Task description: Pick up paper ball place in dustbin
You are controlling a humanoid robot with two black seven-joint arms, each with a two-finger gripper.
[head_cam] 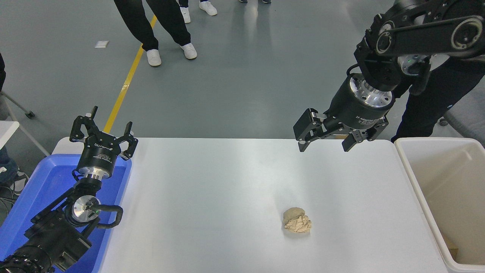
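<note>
The paper ball (297, 220), a wrinkly tan wad, lies on the white table (212, 197) right of centre, near the front. The dustbin (416, 182), a cream-white bin with beige inner walls, stands at the table's right edge. My right gripper (324, 146) hangs open and empty high over the table's far edge, well behind the ball and left of the bin. My left gripper (104, 131) is open and empty, parked at the lower left over a blue tray.
A shallow blue tray (49, 182) sits at the table's left edge under the left arm. People's legs (159, 26) stand on the grey floor beyond the table, and another person stands at the far right behind my right arm. A yellow floor line (125, 87) runs back.
</note>
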